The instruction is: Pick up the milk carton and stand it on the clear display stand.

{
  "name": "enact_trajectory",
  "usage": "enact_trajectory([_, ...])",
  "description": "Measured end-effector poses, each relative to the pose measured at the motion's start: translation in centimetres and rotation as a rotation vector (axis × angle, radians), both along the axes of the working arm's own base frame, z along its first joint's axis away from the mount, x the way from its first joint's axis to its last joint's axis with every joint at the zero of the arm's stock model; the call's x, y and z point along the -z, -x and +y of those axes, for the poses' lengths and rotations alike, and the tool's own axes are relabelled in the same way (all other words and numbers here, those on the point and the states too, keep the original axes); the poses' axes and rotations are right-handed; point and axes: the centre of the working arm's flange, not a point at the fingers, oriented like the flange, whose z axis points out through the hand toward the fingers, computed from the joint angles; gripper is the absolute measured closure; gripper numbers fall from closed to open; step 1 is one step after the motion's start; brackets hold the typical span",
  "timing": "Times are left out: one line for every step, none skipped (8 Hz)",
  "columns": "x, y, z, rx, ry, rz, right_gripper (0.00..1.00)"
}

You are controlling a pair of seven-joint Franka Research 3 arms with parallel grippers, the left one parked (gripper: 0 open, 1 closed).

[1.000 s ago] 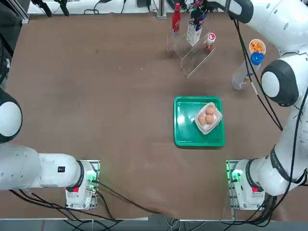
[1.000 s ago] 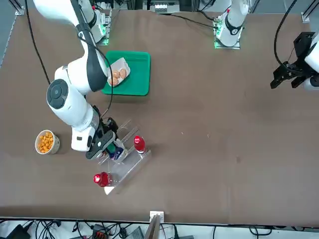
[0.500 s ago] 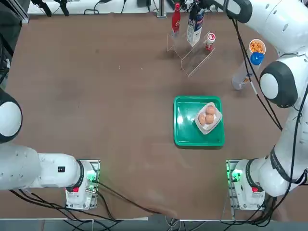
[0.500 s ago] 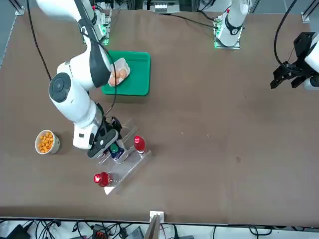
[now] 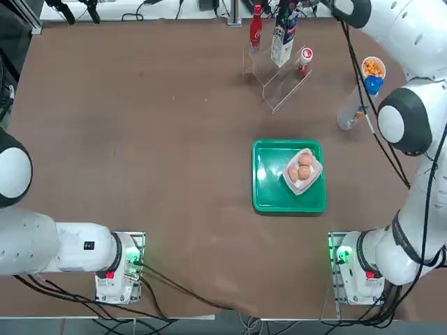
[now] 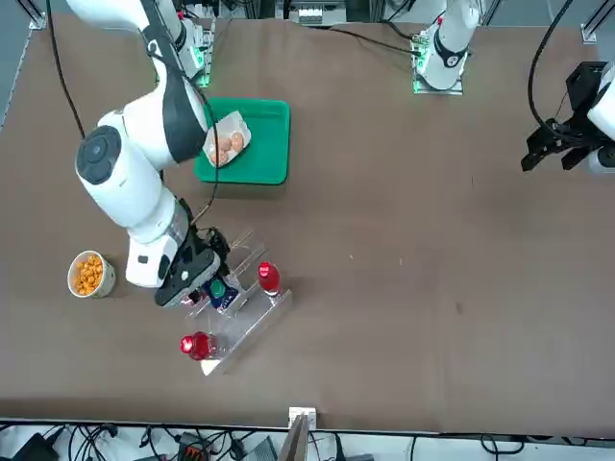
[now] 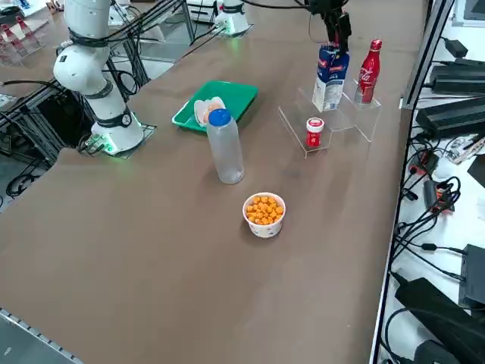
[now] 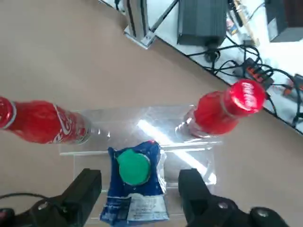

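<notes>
The milk carton (image 8: 135,191), white and dark blue with a green round cap, stands upright on a middle tier of the clear display stand (image 8: 118,118). My right gripper (image 8: 141,177) hangs just above it, open. One finger (image 8: 90,187) is on each side of the carton with a gap to its walls. From overhead the carton (image 5: 283,38) is on the stand (image 5: 286,87) at the far right of the table, under the gripper (image 5: 288,8). The side view shows the carton (image 7: 329,78) below the gripper (image 7: 337,32). In the front view the gripper (image 6: 207,274) partly hides the carton (image 6: 225,293).
A tall red cola bottle (image 5: 256,24) and a short red container (image 5: 304,59) share the stand. Nearby stand a clear bottle with a blue cap (image 7: 225,148) and a bowl of orange snacks (image 7: 264,213). A green tray (image 5: 269,192) holds eggs.
The carton was tilted a second ago and now stands upright on the stand. My right arm has risen a little, with the gripper staying over the carton.
</notes>
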Motion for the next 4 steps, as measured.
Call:
enact_trajectory([-0.3,-0.2,-0.9,0.019,0.011,0.014,0.00])
enact_trajectory([-0.7,-0.3,-1.8,0.035,0.025,0.028,0.00])
enact_trajectory([-1.8,-0.3,-3.0,0.055,0.038,0.039,0.00])
enact_trajectory([-3.4,0.1,-4.5,0.095,0.051,0.055,0.00])
